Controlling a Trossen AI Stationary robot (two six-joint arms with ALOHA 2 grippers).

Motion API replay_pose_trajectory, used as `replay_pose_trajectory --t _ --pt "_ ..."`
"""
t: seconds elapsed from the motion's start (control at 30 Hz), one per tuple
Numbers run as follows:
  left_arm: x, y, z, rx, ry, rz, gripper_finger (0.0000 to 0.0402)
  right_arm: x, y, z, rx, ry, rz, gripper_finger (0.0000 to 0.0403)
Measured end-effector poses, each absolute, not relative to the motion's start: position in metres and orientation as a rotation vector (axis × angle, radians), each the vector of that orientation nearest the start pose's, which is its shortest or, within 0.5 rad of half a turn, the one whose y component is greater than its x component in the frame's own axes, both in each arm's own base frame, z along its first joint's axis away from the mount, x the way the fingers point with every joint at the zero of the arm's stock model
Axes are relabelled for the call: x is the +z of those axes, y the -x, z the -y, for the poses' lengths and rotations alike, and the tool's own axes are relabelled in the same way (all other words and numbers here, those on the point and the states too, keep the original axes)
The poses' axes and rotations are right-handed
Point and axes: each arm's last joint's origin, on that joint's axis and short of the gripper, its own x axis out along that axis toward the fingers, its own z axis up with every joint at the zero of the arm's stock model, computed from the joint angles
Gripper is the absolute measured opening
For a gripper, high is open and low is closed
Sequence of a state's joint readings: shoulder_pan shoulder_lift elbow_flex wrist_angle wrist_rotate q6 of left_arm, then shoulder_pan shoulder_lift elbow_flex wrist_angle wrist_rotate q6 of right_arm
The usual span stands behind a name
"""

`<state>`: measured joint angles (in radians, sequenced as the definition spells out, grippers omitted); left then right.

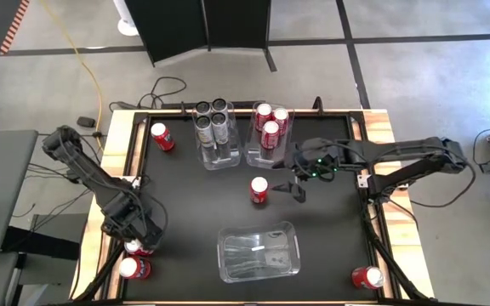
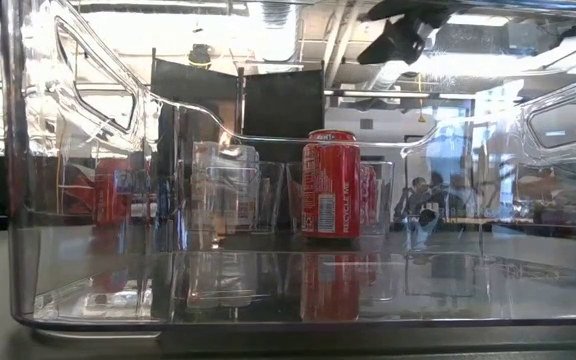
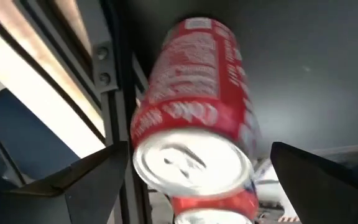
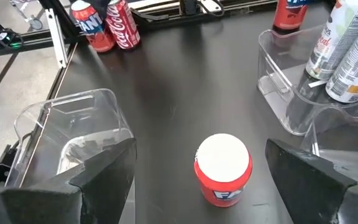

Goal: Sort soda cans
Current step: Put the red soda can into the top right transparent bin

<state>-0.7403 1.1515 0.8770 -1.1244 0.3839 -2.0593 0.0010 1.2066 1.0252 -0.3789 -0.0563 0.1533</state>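
My left gripper (image 1: 139,238) hangs open over the near-left corner, its fingers on either side of a red soda can (image 3: 191,124) that stands upright by the table's left rail. A second red can (image 3: 216,210) stands right beside the first. My right gripper (image 1: 299,189) is open mid-table, just right of a lone upright red can (image 1: 259,189). In the right wrist view this can (image 4: 222,167) stands ahead of the open fingers (image 4: 201,144). Neither gripper touches a can. Silver-grey cans (image 1: 213,123) stand in one far bin, red cans (image 1: 270,126) in the bin beside it.
An empty clear bin (image 1: 259,252) sits at the near middle. Loose red cans stand at the far left (image 1: 162,136) and the near-right corner (image 1: 367,276). Raised rails (image 1: 134,157) frame the black mat. In the low view the near bin's wall (image 2: 28,200) fills the picture.
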Motion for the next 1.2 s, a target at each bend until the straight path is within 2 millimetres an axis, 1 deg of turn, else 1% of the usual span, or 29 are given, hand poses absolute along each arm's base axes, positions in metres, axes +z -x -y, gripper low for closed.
replay_pose_trajectory --t 0.17,0.23,0.3,0.43,0.5,0.7,0.8,0.9,1.03,1.2 --pt "0.233 -0.126 0.130 0.856 1.257 -1.668 0.0386 0.316 -0.256 -0.002 0.013 -0.162 -0.561 0.0367" --pt "0.232 -0.126 0.130 0.862 1.259 -1.649 0.0378 0.316 -0.255 -0.002 0.012 -0.159 -0.568 0.0367" --pt "0.232 -0.127 0.130 0.876 1.274 -1.625 0.0362 0.316 -0.255 -0.002 0.012 -0.160 -0.568 0.0367" --pt "0.232 -0.129 0.131 0.888 1.311 -1.586 0.0315 0.316 -0.255 -0.002 0.014 -0.146 -0.568 0.0365" --pt "0.232 -0.129 0.131 0.892 1.319 -1.579 0.0298 0.316 -0.255 -0.001 0.016 -0.136 -0.568 0.0359" --pt "0.232 -0.134 0.128 0.913 1.366 -1.547 0.0297 0.316 -0.255 -0.001 0.024 -0.109 -0.567 0.0320" --pt "0.233 -0.142 0.123 0.917 1.418 -1.511 0.0297 0.316 -0.255 -0.001 0.024 -0.108 -0.567 0.0305" --pt "0.233 -0.153 0.116 0.888 1.442 -1.472 0.0297 0.316 -0.255 -0.001 0.021 -0.106 -0.566 0.0298" --pt "0.235 -0.167 0.106 0.864 1.424 -1.429 0.0297 0.316 -0.255 0.003 0.009 -0.109 -0.561 0.0295" --pt "0.234 -0.188 0.094 0.847 1.386 -1.419 0.0297 0.316 -0.255 0.007 -0.006 -0.109 -0.562 0.0295"
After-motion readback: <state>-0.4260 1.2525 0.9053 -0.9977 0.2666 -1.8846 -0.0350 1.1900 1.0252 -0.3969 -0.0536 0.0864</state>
